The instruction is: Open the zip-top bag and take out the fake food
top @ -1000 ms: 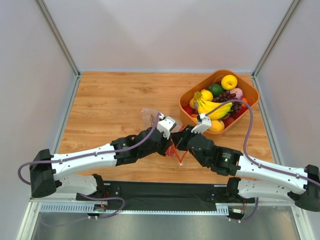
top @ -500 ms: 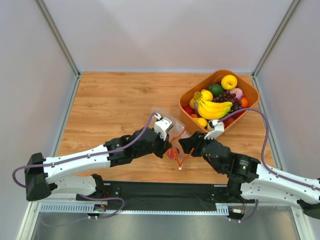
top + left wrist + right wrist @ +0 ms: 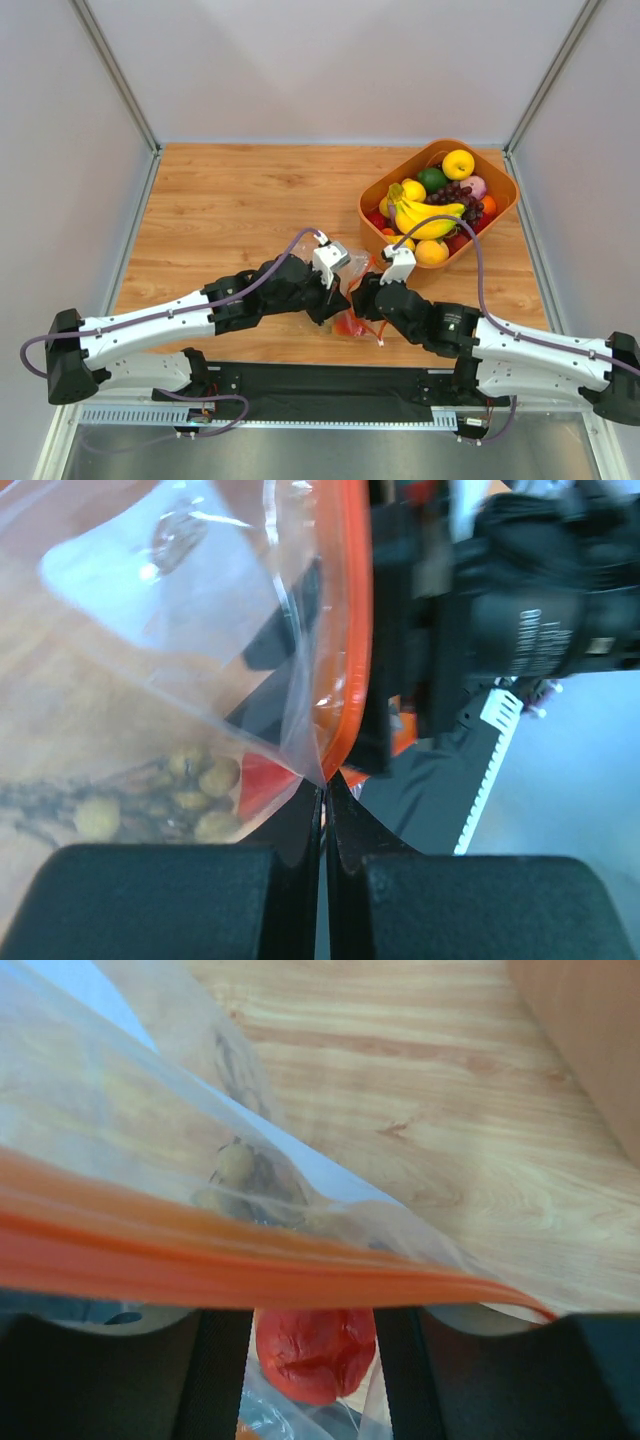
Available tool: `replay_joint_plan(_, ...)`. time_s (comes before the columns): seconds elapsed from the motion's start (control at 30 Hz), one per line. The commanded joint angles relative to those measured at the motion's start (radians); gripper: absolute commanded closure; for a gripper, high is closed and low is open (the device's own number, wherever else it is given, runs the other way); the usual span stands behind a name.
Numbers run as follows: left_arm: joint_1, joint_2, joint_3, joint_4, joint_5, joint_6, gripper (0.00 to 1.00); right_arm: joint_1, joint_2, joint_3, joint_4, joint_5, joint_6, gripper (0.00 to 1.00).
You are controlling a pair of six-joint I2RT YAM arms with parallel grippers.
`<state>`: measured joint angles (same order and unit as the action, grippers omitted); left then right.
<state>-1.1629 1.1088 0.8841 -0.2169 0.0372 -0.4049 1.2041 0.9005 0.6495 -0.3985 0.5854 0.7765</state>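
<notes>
The zip-top bag (image 3: 352, 270) hangs crinkled between both grippers near the table's front middle. Its orange zip strip (image 3: 350, 630) runs up from my left gripper (image 3: 325, 792), which is shut on the bag's film right at the strip's end. A tan ball cluster (image 3: 200, 780) lies inside the bag. My right gripper (image 3: 314, 1360) reaches under the strip (image 3: 250, 1260), its fingers parted, with the small red fruit (image 3: 315, 1350) showing between them. From above, that red fruit (image 3: 348, 324) shows just below the two gripper tips. A banana bunch (image 3: 425, 218) lies in the basket.
An orange basket (image 3: 440, 144) at the back right holds the bananas, dark grapes, and yellow, green and orange fruits. Both arms cross the front of the wooden table (image 3: 230, 200). The black base strip (image 3: 320, 385) runs along the near edge.
My right gripper opened, drew back to the right, then came in again at the bag's mouth. The left gripper kept its hold on the bag.
</notes>
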Motion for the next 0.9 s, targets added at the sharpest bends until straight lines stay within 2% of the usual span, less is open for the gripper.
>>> replay_joint_plan(0.0, 0.000, -0.003, -0.006, 0.075, 0.108, 0.061, 1.00, 0.006, 0.037, -0.028, 0.093, -0.061, -0.014, 0.50)
replay_joint_plan(0.17, -0.001, 0.014, -0.088, 0.172, 0.147, 0.106, 1.00, 0.006, 0.089, -0.086, 0.167, -0.167, 0.003, 0.41)
replay_joint_plan(0.43, -0.001, -0.012, -0.279, 0.390, 0.096, 0.114, 1.00, 0.006, 0.097, -0.160, 0.225, -0.318, 0.010, 0.26)
replay_joint_plan(0.63, 0.000, -0.027, -0.424, 0.629, 0.121, 0.086, 1.00, 0.006, 0.090, -0.292, 0.473, -0.386, 0.069, 0.25)
replay_joint_plan(0.87, -0.003, -0.079, -0.485, 0.700, 0.196, 0.075, 1.00, 0.005, 0.129, -0.349, 0.638, -0.423, 0.093, 0.24)
